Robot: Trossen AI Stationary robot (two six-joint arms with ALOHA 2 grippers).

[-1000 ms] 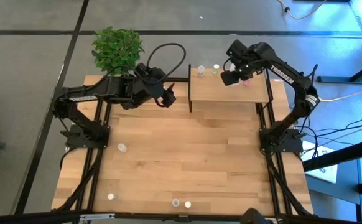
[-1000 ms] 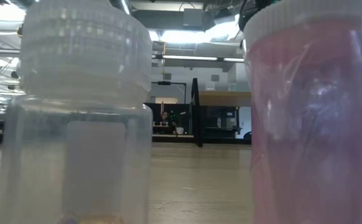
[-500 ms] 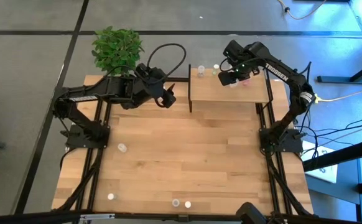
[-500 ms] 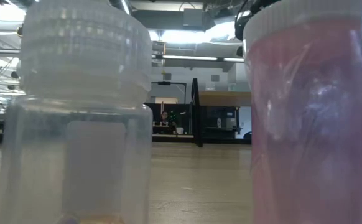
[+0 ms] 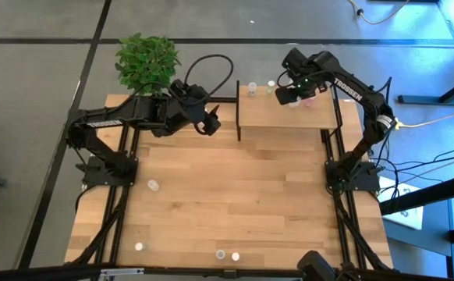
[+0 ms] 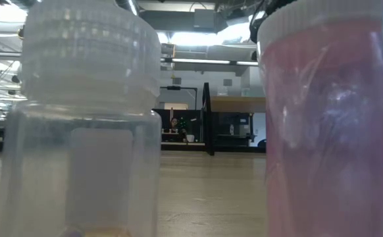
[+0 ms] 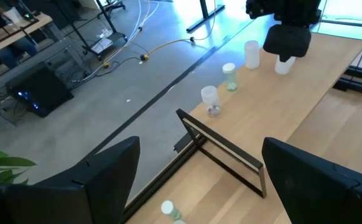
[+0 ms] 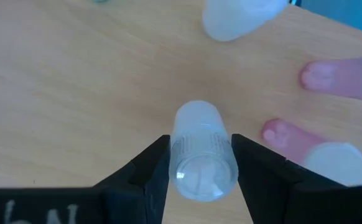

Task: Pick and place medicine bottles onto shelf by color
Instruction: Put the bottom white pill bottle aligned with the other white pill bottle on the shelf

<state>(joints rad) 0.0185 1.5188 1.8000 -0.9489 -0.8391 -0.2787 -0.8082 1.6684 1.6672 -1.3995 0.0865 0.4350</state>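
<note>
Now right tool (image 8: pixel 196 163) over far shelf (image 5: pixel 285 117), fingers flanking white-capped bottle (image 8: pixel 197 152) standing there, grip seemingly loosening; risks nudging pink bottles (image 8: pixel 339 78) nearby if lifted askew; left tool (image 5: pixel 208 122) open, idle left of shelf

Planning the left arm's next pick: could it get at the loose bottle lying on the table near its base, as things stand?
Probably yes. The left gripper is open and empty, and the bottle lies alone on the bare table with nothing around it.
</note>
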